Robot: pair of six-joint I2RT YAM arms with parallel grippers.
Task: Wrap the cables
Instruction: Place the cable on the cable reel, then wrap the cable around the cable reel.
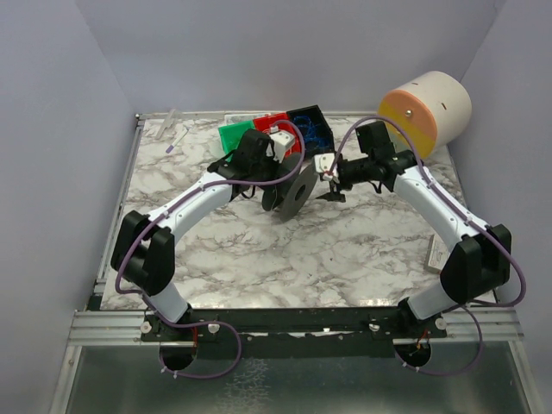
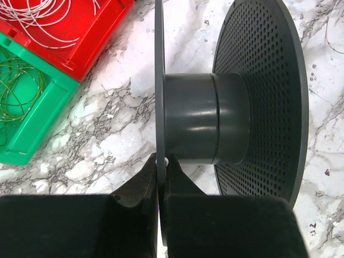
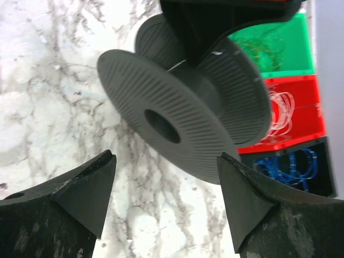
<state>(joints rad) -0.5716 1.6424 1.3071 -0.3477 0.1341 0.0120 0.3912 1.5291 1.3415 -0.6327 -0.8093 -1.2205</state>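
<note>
Spool-holding step: the left claw [image 2: 161,180] clamps the flange of the dark spool [image 2: 199,123], and the right claw [image 3: 166,188] gapes, empty. The cables [image 2: 37,13] lie in trays [image 2: 91,51] at twelve o'clock on the bench; fetching one end likely comes next.

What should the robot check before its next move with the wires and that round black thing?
1. Grip: left fingers clamped on one flange of the spool: ok.
2. Readiness: right fingers open, facing the spool: ok.
3. Cable between the right fingers: not ok, none there.
4. Supply: white cables lying in the red bin: ok.
5. Cable end fastened to the spool: cannot tell.
</note>
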